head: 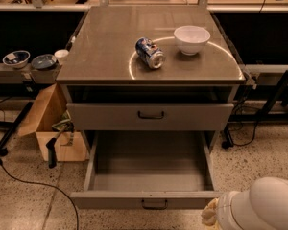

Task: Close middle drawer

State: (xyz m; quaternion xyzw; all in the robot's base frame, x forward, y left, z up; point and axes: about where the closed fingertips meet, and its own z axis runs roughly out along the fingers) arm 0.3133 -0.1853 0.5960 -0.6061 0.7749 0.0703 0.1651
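Note:
The middle drawer [149, 176] is pulled far out of the grey cabinet. Its long tray is empty, and its low front panel carries a small dark handle [154, 204] near the bottom of the view. Above it, the taller-fronted top drawer [151, 115] sits almost flush. The lowest drawer is hidden under the open one. My gripper [210, 215] is at the bottom right, just in front of the open drawer's right front corner. It is mostly covered by my white arm [261, 206].
A blue can [150, 52] lies on its side and a white bowl [192, 39] stands on the cabinet top. An open cardboard box [53, 123] sits on the floor to the left, with a black cable. Bowls and a cup rest on a left shelf [19, 68].

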